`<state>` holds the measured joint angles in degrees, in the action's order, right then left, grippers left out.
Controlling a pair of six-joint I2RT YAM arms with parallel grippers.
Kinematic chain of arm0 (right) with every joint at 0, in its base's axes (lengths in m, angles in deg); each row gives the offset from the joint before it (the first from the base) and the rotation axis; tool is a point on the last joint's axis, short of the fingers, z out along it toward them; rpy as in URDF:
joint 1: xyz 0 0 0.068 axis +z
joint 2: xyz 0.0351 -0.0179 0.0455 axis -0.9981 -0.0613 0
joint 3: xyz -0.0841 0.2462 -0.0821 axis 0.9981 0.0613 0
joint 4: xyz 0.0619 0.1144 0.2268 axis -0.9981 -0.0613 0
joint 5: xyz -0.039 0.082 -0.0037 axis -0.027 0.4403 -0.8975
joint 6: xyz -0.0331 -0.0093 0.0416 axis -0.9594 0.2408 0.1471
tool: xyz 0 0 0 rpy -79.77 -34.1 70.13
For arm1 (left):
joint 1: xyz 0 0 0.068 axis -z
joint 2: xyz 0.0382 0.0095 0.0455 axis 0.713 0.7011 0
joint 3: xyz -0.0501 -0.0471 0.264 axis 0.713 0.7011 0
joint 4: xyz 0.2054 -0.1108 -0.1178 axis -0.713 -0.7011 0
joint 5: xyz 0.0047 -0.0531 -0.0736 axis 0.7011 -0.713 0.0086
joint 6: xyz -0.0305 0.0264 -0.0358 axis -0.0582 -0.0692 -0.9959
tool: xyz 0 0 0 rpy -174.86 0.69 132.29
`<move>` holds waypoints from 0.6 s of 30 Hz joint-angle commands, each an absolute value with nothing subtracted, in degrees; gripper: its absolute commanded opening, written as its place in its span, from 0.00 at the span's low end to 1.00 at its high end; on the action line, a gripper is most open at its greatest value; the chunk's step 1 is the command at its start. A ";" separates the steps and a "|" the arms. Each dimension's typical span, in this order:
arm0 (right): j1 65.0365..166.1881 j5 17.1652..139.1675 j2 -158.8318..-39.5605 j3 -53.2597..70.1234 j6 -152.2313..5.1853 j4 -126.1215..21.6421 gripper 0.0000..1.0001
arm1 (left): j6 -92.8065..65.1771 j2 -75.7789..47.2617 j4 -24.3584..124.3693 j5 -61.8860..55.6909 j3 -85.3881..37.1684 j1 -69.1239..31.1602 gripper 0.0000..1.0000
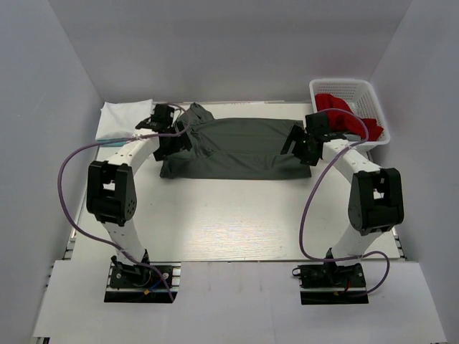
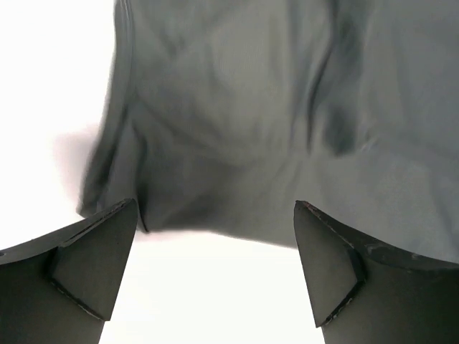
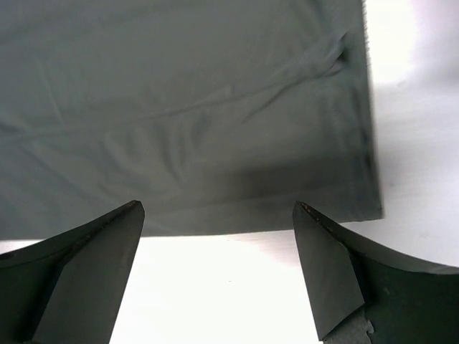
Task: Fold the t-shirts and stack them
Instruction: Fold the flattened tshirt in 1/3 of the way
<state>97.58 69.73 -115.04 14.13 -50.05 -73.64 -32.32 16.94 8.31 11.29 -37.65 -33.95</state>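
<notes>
Beside grey shirt, basket, white shirt

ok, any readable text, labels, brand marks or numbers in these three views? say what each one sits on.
No readable text in any view.
The dark grey cloth t-shirt: plain, no print or label showing.
The folded white cloth t-shirt: plain.
The red cloth t-shirt in the white plastic lattice basket: no marking visible.

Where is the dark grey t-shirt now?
Top view: the dark grey t-shirt lies at far centre, between the white t-shirt at left and the basket at right.
</notes>
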 commanded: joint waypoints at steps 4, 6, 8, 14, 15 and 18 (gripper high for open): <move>97.56 71.67 -119.62 16.56 -50.02 -69.49 0.90 | -35.90 13.69 16.69 8.06 -22.80 -35.20 1.00; 97.30 68.07 -121.20 17.18 -49.49 -69.49 0.90 | -35.90 14.83 17.22 8.06 -22.17 -35.20 1.00; 97.03 65.17 -122.43 17.18 -48.79 -70.71 0.90 | -35.90 17.03 17.23 9.28 -22.17 -35.73 1.00; 95.28 62.35 -123.32 20.08 -47.21 -71.59 0.90 | -38.62 21.68 11.34 17.81 -21.38 -37.65 1.00; 95.01 62.18 -123.41 20.52 -47.12 -71.25 0.90 | -38.62 22.30 11.34 17.82 -20.59 -37.66 1.00; 94.48 62.52 -123.32 21.75 -47.20 -71.24 0.90 | -39.15 22.31 10.81 16.86 -18.92 -39.07 1.00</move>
<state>95.52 64.79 -122.49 18.92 -47.69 -69.14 -37.72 18.45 13.68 15.27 -22.79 -36.99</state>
